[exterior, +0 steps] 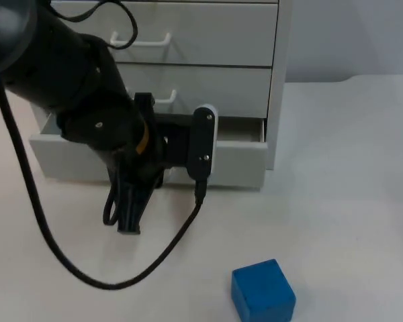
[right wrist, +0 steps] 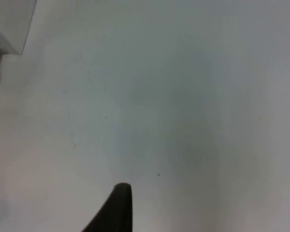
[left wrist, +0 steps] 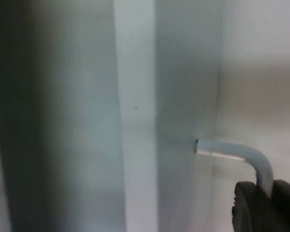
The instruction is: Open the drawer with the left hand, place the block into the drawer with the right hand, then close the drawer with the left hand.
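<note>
- Nearest the top camera, the blue block (exterior: 262, 292) is sitting on the white table (exterior: 349, 201), well in front of the drawer unit and out toward the right arm's side.
- Standing at the back, the white drawer cabinet (exterior: 208, 47) is showing its bottom drawer (exterior: 238, 157) pulled partly out, with the long front running left to right, so a gap is opening behind the front panel.
- Reaching in from the left, the left arm is covering much of the drawer front; the left gripper (exterior: 129, 211) is pointing down just in front of the drawer, and its wrist view is showing a black fingertip (left wrist: 261, 210) right beside the bent end of the drawer handle (left wrist: 237, 154). Its fingers are clamping the handle.
- Waiting over bare table, the right gripper (right wrist: 113, 208) is showing one fingertip, with a cabinet corner (right wrist: 9, 24) well away; it is open.
- Judging the coming move: the block is lying nearer the right arm, with open table all round it, and the drawer probably needs pulling wider first.
</note>
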You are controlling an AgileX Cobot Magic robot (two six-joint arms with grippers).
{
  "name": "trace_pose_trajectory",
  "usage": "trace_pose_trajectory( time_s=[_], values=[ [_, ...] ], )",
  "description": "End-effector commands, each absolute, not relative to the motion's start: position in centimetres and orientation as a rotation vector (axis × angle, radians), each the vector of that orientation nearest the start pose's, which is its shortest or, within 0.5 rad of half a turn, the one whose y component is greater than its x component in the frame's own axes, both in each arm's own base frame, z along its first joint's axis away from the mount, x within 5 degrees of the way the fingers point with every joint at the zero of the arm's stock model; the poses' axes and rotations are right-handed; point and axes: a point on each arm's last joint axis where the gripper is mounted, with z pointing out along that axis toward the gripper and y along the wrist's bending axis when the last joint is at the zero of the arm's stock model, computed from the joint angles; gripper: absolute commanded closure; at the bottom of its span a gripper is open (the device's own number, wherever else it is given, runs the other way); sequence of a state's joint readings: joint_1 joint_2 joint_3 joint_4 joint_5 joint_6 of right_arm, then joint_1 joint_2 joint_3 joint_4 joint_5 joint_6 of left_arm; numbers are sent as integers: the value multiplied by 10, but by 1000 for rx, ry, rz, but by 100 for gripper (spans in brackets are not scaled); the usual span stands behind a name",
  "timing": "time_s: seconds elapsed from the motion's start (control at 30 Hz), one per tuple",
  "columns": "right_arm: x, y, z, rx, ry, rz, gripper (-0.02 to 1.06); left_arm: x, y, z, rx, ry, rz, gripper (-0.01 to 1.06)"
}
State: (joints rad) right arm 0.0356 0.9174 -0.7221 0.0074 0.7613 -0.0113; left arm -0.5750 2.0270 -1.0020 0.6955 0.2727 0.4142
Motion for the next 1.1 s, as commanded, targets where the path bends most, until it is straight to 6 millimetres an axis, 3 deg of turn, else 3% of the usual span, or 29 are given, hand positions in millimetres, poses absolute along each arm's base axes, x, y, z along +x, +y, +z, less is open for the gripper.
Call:
trace_pose_trajectory(
  time_s=[0.0,0.13,0.5,1.07],
  values=[
    [169,5,297,-42,2432,18,-1,274,-172,58,-2255,-2355,-397,105],
    [169,5,297,-41,2434,21,-1,251,-174,54,-2270,-2289,-366,105],
    [169,5,297,-41,2440,21,-1,224,-177,51,-2278,-2199,-349,105],
    [168,6,297,-32,2444,41,-1,215,-172,50,-2246,-2075,-336,105]
  ],
)
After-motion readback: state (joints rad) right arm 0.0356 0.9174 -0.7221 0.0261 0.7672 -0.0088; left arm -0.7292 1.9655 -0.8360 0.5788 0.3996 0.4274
